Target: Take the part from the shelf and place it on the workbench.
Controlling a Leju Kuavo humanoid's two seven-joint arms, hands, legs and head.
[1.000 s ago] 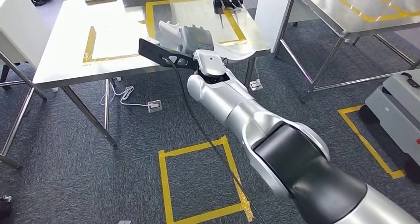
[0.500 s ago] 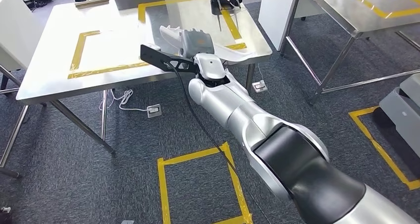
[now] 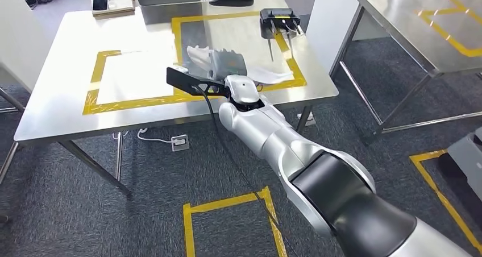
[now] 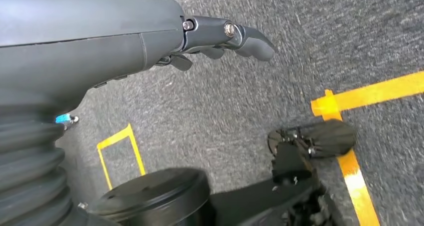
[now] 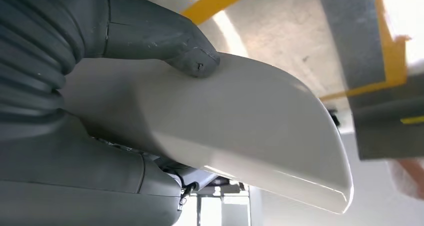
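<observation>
Right hand extended over the bench, carrying the part, a pale, curved, elongated shell. In the right wrist view the thick thumb presses on the part's smooth outer face while the fingers lie hidden beneath it, so the grip is closed around the shell. In the head view the part sits within the hand and projects from both sides of it, its long axis running roughly along the bench's near edge, crosswise to the forearm. Relative to the yellow tape rectangle on the bench, the part hangs over the rectangle's near side, the tapered end reaching toward its near right corner; whether it touches the surface cannot be told. A black flat bracket with a trailing cable juts from the wrist on the side away from that corner.

Left hand hangs low over the carpeted floor, well apart from the bench, fingers loosely spread and holding nothing.

Judgement: the carrying stage appears nearly complete, and the coming move likely calls for lowering the part onto the bench within the taped rectangle, then releasing the thumb. A black device stands on the rectangle's far right side.
</observation>
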